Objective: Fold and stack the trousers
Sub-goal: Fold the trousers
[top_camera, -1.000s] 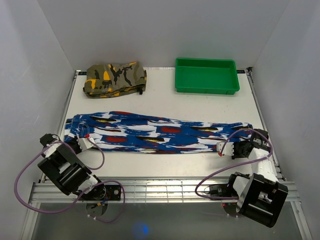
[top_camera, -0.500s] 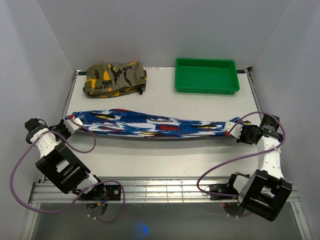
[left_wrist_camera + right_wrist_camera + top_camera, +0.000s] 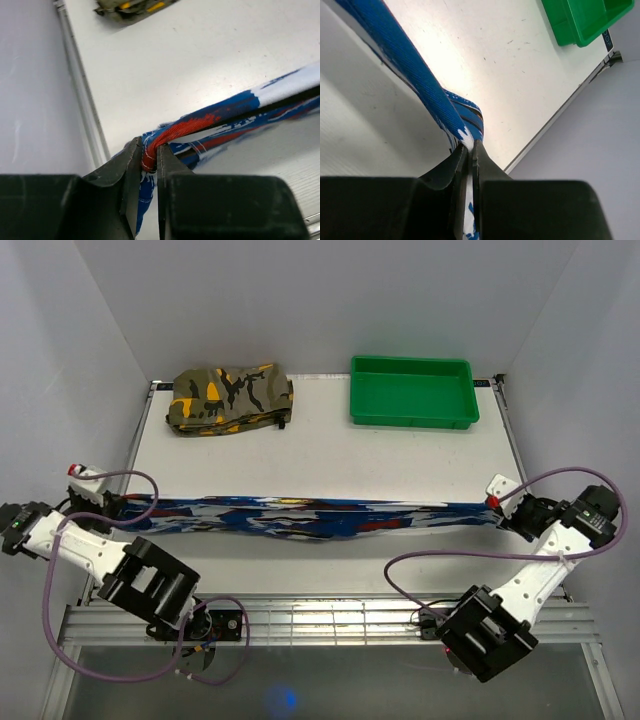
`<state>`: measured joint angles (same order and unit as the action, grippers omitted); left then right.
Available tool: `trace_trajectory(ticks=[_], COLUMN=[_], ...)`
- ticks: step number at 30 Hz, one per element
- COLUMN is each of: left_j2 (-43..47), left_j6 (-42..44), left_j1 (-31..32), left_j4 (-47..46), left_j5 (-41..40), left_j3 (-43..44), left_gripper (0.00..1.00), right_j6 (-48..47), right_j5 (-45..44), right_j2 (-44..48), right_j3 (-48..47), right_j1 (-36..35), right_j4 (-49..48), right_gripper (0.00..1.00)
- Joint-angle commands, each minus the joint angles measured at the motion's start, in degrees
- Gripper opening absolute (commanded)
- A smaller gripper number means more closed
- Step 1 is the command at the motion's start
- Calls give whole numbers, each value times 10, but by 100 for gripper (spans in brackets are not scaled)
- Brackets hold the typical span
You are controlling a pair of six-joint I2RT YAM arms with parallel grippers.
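Observation:
The blue-print trousers [image 3: 310, 515] hang stretched taut in a narrow band across the table, held at both ends. My left gripper [image 3: 98, 502] is shut on the left end, where red and blue fabric [image 3: 200, 127] bunches between the jaws [image 3: 149, 162]. My right gripper [image 3: 498, 510] is shut on the right end; the blue fabric [image 3: 405, 60] runs away from the jaws [image 3: 469, 150] up to the left. The trousers are lifted above the white table [image 3: 330, 450].
A folded camouflage garment [image 3: 230, 397] lies at the back left; it also shows in the left wrist view [image 3: 132, 7]. A green tray [image 3: 412, 391] stands at the back right, also in the right wrist view [image 3: 585, 17]. White walls close in on both sides.
Both grippers have moved outward and up with the ends of the trousers. The trousers went from lying flat on the table to a thin taut band.

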<state>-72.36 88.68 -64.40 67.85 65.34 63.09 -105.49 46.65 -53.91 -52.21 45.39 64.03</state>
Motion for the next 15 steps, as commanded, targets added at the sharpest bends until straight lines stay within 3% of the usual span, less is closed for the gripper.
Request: trace_trajectory(ticks=[1,4,5,7,9,11,12,13,14,15], left_j2=[11,-10,-21,-27,-27,-26,-24,-21,-17,-12], left_j6=[81,207,204,214,284,312,258,207,153,44], left_j1=[-139,-213,-216,-217,-216,-158,-126,-60,-24,6], left_j4=[-15,126,125,125,126,120,106,43,0,-44], left_j5=[42,63,58,33,34,10,-6,-28,-38,-49], left_j3=[97,140,143,137,113,77,69,59,35,19], left_gripper=[0,0,0,0,0,0,0,0,0,0], right_j6=[-95,-145,-170,-182,-212,-188,-92,-55,-33,21], right_j5=[-47,-38,-39,-46,-48,-81,-109,-156,-163,-169], right_j2=[12,3,-1,-15,-21,-18,-16,-17,-24,-36], right_j3=[-64,-85,-90,-88,-68,-13,9,46,55,59], right_j1=[104,158,167,169,166,107,69,-5,-31,-52], right_j4=[-5,47,74,79,55,-6,-56,-149,-177,-201], right_gripper=[8,8,8,8,8,8,8,8,8,8])
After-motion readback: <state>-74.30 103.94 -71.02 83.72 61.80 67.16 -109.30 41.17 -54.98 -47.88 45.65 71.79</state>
